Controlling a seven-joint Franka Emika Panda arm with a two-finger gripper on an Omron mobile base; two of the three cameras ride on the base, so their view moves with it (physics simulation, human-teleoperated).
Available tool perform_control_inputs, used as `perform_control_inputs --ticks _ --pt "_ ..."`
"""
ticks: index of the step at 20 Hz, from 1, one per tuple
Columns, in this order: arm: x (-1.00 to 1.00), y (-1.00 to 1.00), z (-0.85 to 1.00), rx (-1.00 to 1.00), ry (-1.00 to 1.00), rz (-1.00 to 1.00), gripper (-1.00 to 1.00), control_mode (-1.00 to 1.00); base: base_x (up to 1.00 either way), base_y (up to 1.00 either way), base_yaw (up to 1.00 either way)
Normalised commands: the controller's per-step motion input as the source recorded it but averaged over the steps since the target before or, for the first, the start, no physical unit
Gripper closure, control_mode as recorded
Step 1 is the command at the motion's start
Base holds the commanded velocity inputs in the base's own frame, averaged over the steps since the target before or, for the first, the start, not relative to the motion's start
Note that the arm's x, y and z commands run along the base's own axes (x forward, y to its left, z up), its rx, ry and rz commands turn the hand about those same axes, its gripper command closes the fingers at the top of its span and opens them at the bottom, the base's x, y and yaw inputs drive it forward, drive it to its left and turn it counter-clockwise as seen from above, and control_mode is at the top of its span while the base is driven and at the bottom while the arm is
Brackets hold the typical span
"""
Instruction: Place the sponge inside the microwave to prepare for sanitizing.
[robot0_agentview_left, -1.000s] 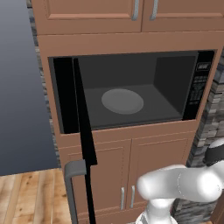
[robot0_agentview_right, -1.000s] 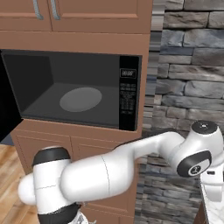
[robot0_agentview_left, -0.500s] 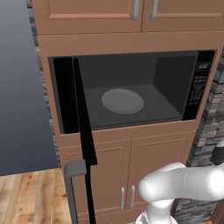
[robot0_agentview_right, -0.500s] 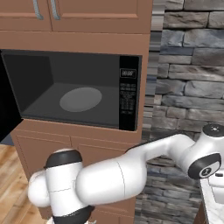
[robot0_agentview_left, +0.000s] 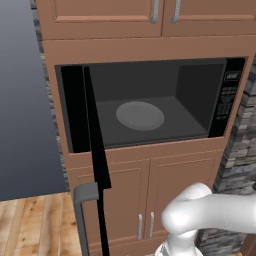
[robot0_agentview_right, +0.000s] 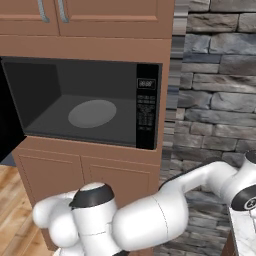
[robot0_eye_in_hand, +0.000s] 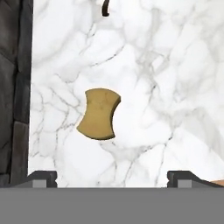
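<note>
A: Where is the sponge (robot0_eye_in_hand: 99, 113)?

B: In the hand view it lies flat on a white marble counter (robot0_eye_in_hand: 166, 87), alone, nothing touching it. It is a yellowish-tan block with pinched sides and a darker lower edge. A dark stone wall (robot0_eye_in_hand: 13, 87) runs down the left edge of that view, near the sponge but apart from it.

A: And the gripper (robot0_eye_in_hand: 112, 177)?

B: It hangs over the sponge with its jaws spread wide. The 2 dark fingertips (robot0_eye_in_hand: 41, 178) stand at the bottom of the hand view, far apart, one on each side of the sponge and clear of it. Nothing is held.

A: The microwave (robot0_agentview_left: 150, 107)?

B: Built into brown wood cabinets (robot0_agentview_left: 145, 190), door (robot0_agentview_left: 95, 150) swung fully out to the left with its grey bar handle (robot0_agentview_left: 82, 210) low at the front. The dark cavity holds 1 round grey plate (robot0_agentview_left: 140, 115) and nothing lies on it. From the right base view the button panel (robot0_agentview_right: 147, 106) sits on the microwave's right side, next to a grey stone wall (robot0_agentview_right: 215, 85).

A: The arm?

B: The white arm (robot0_agentview_right: 190, 192) reaches away to the right, towards a corner of marble counter at the right base view's lower right edge, well apart from the microwave.
</note>
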Motion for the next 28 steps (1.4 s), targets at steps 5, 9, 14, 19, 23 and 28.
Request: perform_control_inputs --ticks 5,9,14,19,23,28 --pt "0.26 -0.28 -0.13 0.02 0.08 -0.01 -1.00 -1.00 0.00 0.00 0.00" --pt "0.00 -0.22 -0.24 0.01 0.08 -0.04 -1.00 -1.00 0.00 0.00 0.00" --pt "0.00 -0.21 -0.29 0.00 0.06 -0.07 -1.00 -1.00 0.00 0.00 0.00" --pt "0.01 -0.18 -0.19 0.04 0.00 -0.03 -1.00 -1.00 0.00 0.00 0.00" --pt "0.08 -0.21 -0.23 0.07 0.00 0.00 -1.00 -1.00 0.00 0.00 0.00" --pt "0.08 -0.14 -0.19 0.04 0.00 0.00 -1.00 -1.00 0.00 0.00 0.00"
